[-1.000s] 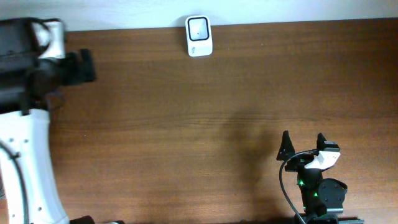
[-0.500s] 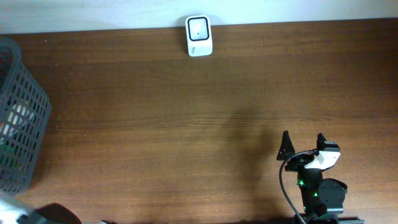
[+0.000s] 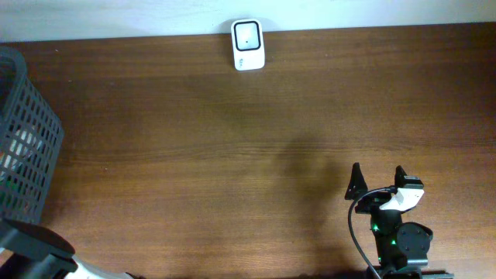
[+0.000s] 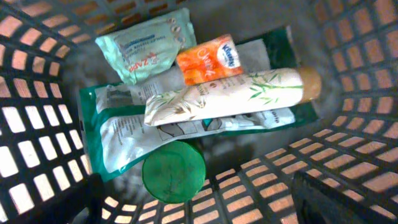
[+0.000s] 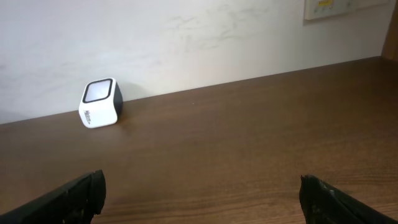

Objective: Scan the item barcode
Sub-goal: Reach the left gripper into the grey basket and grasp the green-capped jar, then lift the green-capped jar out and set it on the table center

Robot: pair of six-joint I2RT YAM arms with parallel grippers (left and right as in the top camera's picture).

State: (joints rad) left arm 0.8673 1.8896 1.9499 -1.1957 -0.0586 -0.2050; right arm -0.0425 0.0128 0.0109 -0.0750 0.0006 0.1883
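Picking step: left hand (image 4: 341, 198) is hovering over the basket (image 4: 37, 124) (gripper open), needing a grip on the tube (image 4: 230, 96); right hand (image 3: 377, 180) is gaping, empty.

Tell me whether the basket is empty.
No: the basket holds an orange packet, a bamboo-print tube and a green lid, among other items.

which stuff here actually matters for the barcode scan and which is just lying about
For the job: white scanner, grey basket, and the goods in it: orange pack, bamboo-print tube, mint wipes pack, green pouch, round green lid.

Just lying about: wall plate.
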